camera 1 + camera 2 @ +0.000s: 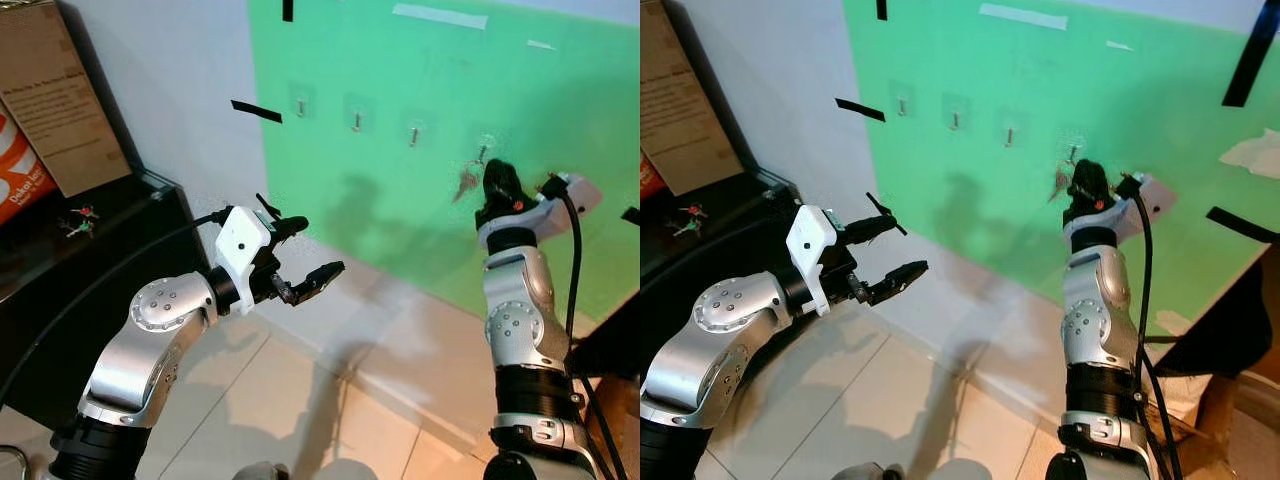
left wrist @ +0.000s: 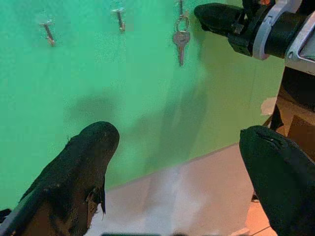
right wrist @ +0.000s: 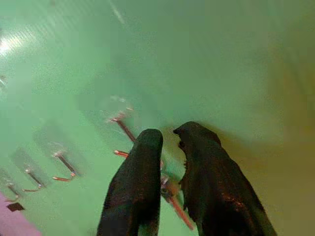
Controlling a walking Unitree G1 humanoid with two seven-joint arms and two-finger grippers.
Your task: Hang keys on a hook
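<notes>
A silver key on a ring (image 2: 181, 38) hangs straight down from the rightmost hook (image 1: 482, 153) on the green wall. My right gripper (image 1: 494, 180) is raised to that hook, with its tips beside the hook and the keys (image 1: 465, 185) just left of them. Its fingers (image 3: 142, 167) stand close together with only a narrow slit, and the key ring (image 3: 166, 186) shows through that slit. My left gripper (image 1: 318, 248) is held up in mid-air to the left, well short of the wall, wide open and holding nothing.
Three more bare hooks (image 1: 356, 120) line the green wall to the left. A black cabinet (image 1: 150, 215) at the left carries a cardboard box (image 1: 60, 100) and another small bunch of keys (image 1: 80, 222). A tiled floor (image 1: 300, 400) lies below.
</notes>
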